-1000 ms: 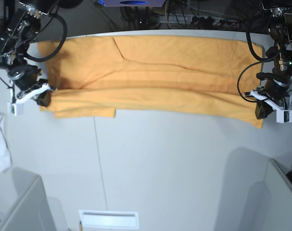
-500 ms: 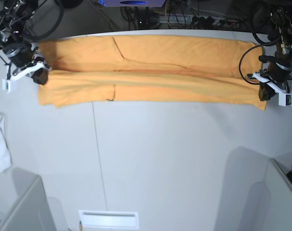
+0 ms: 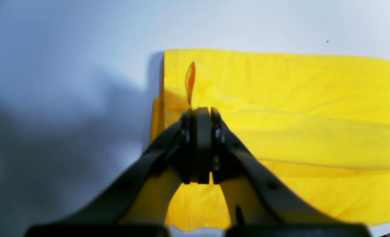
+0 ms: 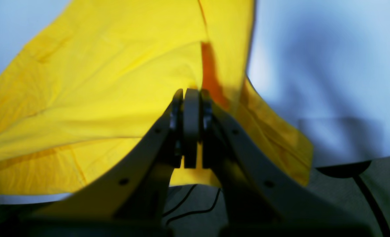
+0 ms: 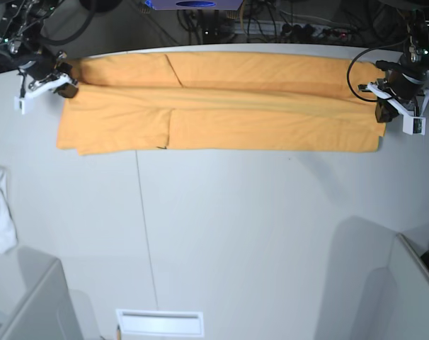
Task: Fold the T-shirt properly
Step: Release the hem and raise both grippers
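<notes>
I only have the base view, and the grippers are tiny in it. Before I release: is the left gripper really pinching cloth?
Observer: Yes. The left wrist view shows the left gripper shut on a raised ridge of the T-shirt, near its corner.
Operator: And the right one?
Observer: The right wrist view shows the right gripper shut on a fold too, with the cloth tented up around its tips.
</notes>
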`<act>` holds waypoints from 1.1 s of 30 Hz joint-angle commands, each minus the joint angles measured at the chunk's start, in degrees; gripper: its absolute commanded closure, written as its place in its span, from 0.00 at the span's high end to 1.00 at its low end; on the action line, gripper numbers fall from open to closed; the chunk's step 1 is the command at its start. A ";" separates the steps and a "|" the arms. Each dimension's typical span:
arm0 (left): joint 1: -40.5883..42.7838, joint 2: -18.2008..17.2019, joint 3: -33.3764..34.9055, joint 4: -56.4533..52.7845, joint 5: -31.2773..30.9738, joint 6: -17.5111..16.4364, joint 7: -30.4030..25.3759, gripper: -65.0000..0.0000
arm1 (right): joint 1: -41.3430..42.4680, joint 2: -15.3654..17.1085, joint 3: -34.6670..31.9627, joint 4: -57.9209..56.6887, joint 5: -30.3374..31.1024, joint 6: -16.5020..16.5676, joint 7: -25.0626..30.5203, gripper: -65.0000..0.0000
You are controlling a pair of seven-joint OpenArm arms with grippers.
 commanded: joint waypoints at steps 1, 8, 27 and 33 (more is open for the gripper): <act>0.32 -1.00 -0.50 0.80 -0.16 0.30 -0.63 0.00 | 0.05 0.95 0.32 0.85 0.73 0.10 1.21 0.00; 0.05 -0.91 -1.11 0.80 -0.16 0.30 5.43 0.00 | -0.74 1.12 0.84 0.85 0.73 0.10 1.12 0.20; -4.34 11.66 -7.44 1.15 -0.25 0.30 5.35 0.00 | -2.50 1.56 -8.39 7.71 0.64 0.02 6.31 0.00; -5.40 13.68 -7.53 -5.00 3.00 0.30 5.08 0.00 | -1.71 1.04 -8.48 4.46 -5.16 0.02 6.22 0.00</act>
